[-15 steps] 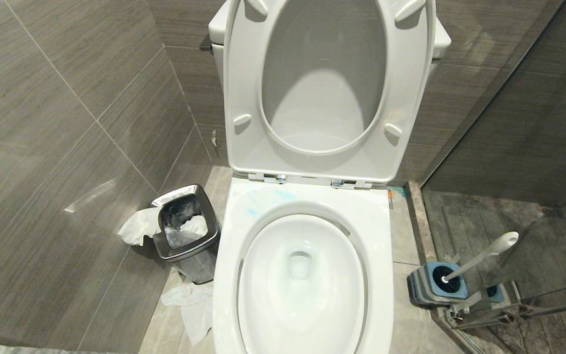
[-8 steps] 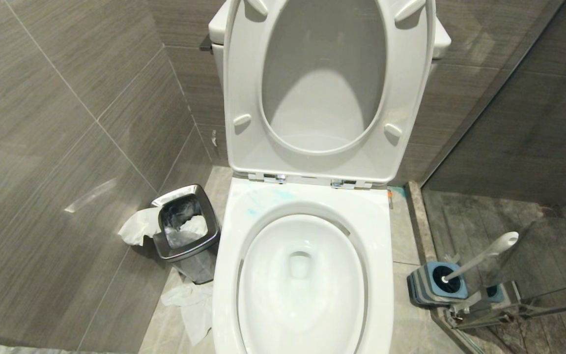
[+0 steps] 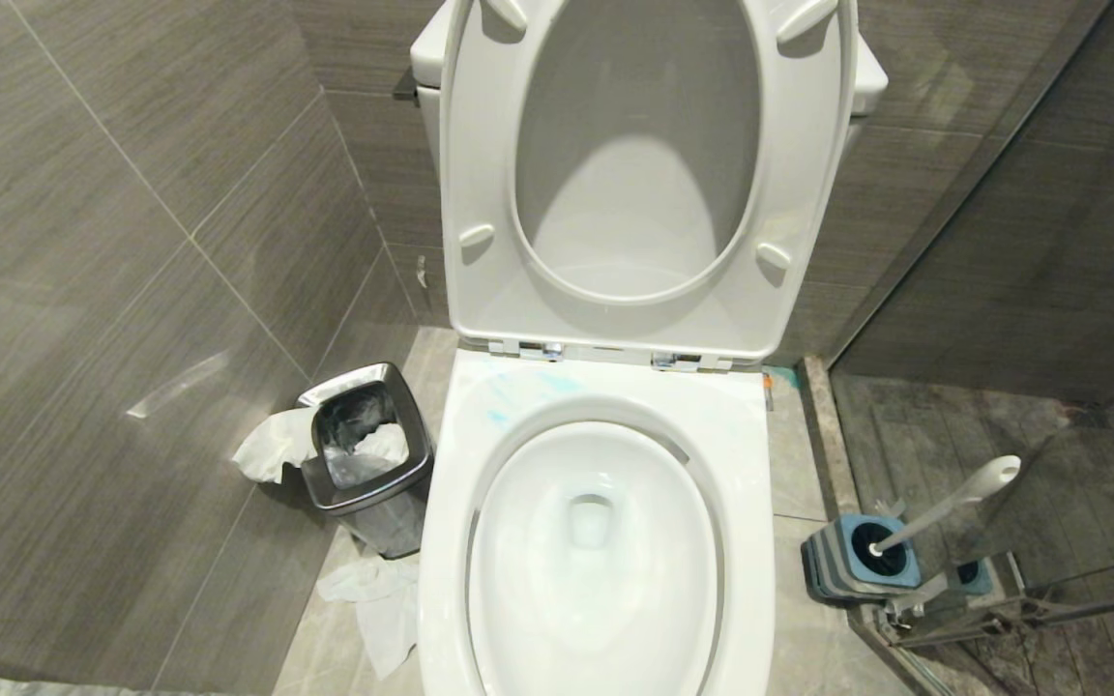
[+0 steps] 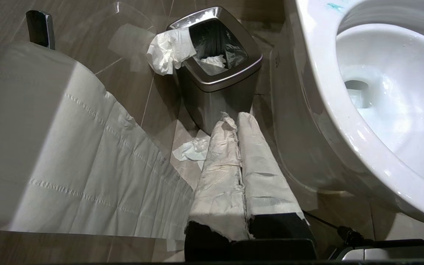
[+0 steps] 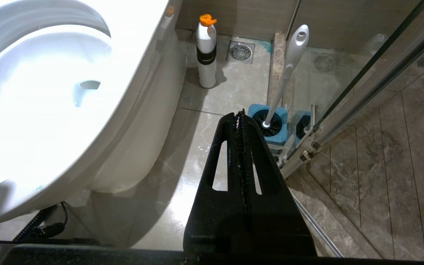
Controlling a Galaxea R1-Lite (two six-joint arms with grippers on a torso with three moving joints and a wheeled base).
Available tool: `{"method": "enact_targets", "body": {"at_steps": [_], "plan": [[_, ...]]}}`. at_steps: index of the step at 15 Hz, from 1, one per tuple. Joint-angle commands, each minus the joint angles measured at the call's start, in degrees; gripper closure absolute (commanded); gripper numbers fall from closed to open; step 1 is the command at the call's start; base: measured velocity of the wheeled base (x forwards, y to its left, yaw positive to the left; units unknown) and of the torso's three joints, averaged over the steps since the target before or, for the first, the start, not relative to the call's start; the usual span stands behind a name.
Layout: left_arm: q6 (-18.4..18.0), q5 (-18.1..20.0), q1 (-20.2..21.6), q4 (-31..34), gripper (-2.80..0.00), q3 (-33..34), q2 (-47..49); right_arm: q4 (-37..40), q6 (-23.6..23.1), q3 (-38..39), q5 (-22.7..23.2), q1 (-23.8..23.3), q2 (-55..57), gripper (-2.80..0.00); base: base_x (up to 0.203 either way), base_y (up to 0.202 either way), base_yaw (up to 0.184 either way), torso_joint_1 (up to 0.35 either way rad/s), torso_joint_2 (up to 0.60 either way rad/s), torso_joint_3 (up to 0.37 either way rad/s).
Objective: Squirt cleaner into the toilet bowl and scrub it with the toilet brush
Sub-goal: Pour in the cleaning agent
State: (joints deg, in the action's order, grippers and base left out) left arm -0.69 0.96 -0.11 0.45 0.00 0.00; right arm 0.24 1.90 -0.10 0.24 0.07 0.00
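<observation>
Looking down, I see the big white toilet bowl (image 3: 596, 570) right in front of me, with its seat (image 3: 480, 193) and lid (image 3: 634, 145) tipped up against the tank. Water sits at the bottom of the bowl. Pale blue smears of cleaner (image 3: 518, 396) show on the back of the rim, toward my left side, close to the hinges.

Dark tiled walls (image 3: 112, 242) stand around the toilet, and a glass shower door (image 3: 1050, 464) is on my right.

On the floor to my left, just beside the toilet, stands a small shiny bin (image 3: 364, 454) with a dark bag inside. White paper (image 3: 272, 447) hangs over its edge, and more paper (image 3: 373, 604) lies on the floor near it. A big roll of toilet paper (image 4: 42, 147) shows close by in my left wrist view.

On the floor to my right, near the glass door, sits a blue square holder (image 3: 857, 559). The toilet brush (image 3: 949, 503) stands in it, leaning, with its white handle pointing up and away from the toilet. Its black bristles are down inside the holder.

A white bottle (image 5: 206, 55) with an orange cap stands on the floor to the right of the toilet, near a floor drain (image 5: 240, 52).

My left gripper (image 4: 236, 117) hangs low beside the toilet, pointing toward the bin. Its fingers are wrapped in white paper, pressed together, and grasp nothing. My right gripper (image 5: 239, 115) hangs low on the other side, pointing toward the holder. Its black fingers are clenched tight and hold nothing
</observation>
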Motion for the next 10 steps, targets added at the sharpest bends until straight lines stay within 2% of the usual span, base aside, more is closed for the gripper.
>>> {"method": "enact_targets", "body": {"at_steps": [1, 10], "plan": [[-0.10, 0.00, 0.02, -0.01, 0.00, 0.18, 0.09, -0.06, 0.03, 0.01, 0.02, 0.01, 0.00, 0.00, 0.000, 0.000, 0.000, 0.000, 0.00, 0.000], [0.17, -0.25, 0.02, -0.02, 0.00, 0.18, 0.09, -0.07, 0.03, 0.01, 0.02, 0.01, 0.09, 0.00, 0.000, 0.000, 0.000, 0.000, 0.00, 0.000]]}}
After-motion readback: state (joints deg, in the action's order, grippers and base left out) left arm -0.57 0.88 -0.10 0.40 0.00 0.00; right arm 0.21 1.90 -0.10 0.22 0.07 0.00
